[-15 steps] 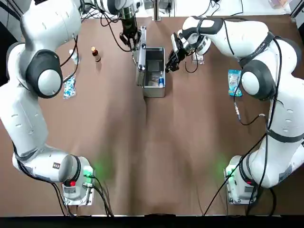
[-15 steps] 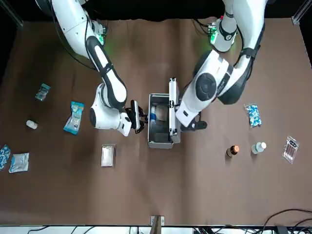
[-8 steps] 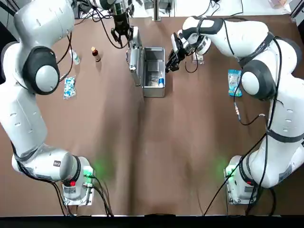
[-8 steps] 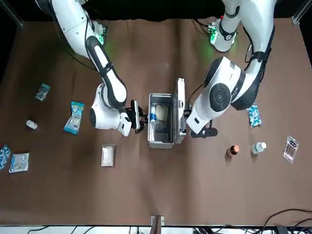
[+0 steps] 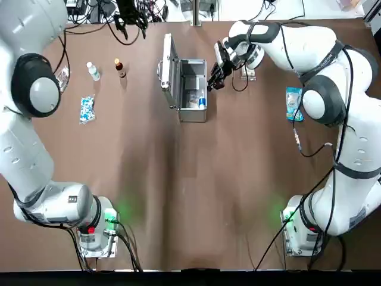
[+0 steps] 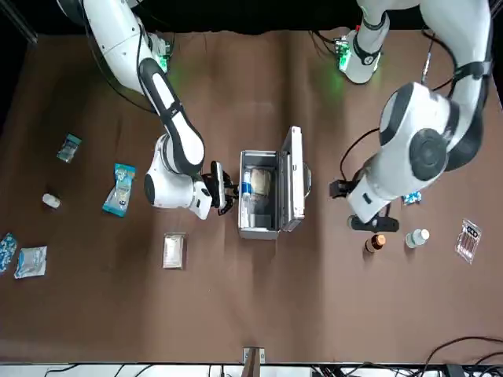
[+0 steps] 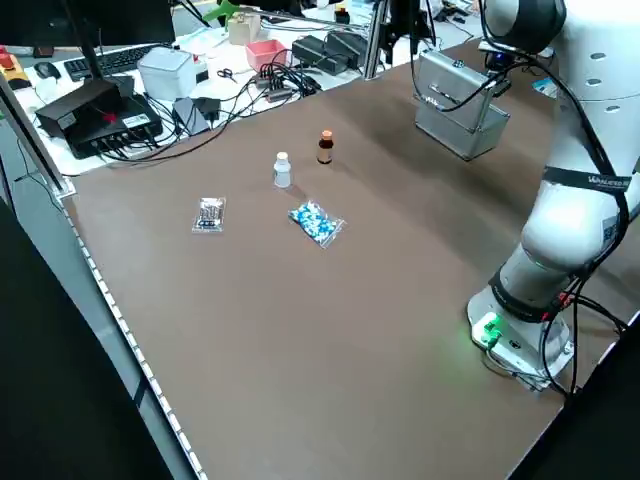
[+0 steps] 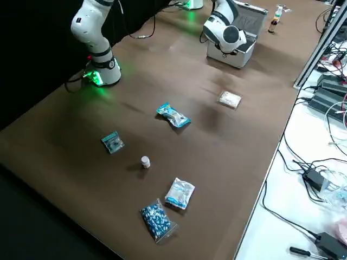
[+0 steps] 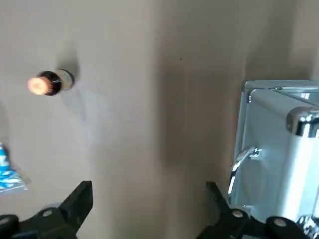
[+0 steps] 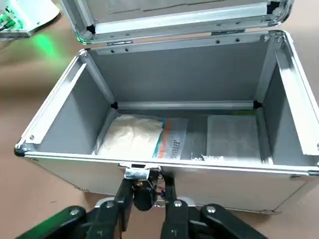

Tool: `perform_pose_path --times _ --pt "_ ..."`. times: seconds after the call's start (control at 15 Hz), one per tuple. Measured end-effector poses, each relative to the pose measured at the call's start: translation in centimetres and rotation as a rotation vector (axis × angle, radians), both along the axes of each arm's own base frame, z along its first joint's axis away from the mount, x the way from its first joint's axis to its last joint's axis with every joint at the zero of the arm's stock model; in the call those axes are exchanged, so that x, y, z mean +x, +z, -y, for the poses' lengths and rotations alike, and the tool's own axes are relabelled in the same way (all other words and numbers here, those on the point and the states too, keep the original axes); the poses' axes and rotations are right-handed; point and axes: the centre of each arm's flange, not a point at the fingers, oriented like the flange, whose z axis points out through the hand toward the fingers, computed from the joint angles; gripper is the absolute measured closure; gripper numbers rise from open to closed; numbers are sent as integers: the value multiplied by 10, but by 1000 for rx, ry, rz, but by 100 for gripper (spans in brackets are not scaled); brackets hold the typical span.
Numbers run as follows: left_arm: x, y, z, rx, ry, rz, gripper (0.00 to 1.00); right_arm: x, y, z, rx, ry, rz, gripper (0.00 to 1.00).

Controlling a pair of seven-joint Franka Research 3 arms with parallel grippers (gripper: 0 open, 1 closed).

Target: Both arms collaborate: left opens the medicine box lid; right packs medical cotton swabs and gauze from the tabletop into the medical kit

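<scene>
While the left gripper (image 9: 144, 219) hangs with its jaws spread wide and holding nothing, off to the left of the medicine box (image 5: 191, 90), the lid (image 5: 167, 70) stands upright on the box's left edge; farther left, beyond that gripper, a brown bottle (image 5: 120, 68) and a white bottle (image 5: 93, 71) stand on the surface (image 5: 190, 179). Inside the box lie a packet with a blue stripe (image 10: 134, 137) and a white gauze pad (image 10: 232, 142). Just right of the box's outer wall, the right gripper (image 10: 147, 199) holds the box by its catch. Farther right a gauze packet (image 6: 174, 250) and a blue swab packet (image 5: 293, 103) lie on the surface, apart from both grippers
</scene>
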Motion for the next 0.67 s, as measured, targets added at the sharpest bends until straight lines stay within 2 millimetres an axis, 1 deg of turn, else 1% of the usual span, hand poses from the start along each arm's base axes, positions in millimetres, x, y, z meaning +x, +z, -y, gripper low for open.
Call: perform_pose_path --times 0.2,0.4,0.6,0.67 --pt "-4 31 -29 8 -26 16 0 0 0 0 0 0 0 69" --pt "-16 63 -60 28 -58 7 0 0 0 1 2 1 -5 69" --pt "-30 90 -78 46 -64 5 0 1 -1 2 6 0 -13 69" --pt "-33 97 -81 49 -60 12 0 0 -2 3 10 7 -22 64"
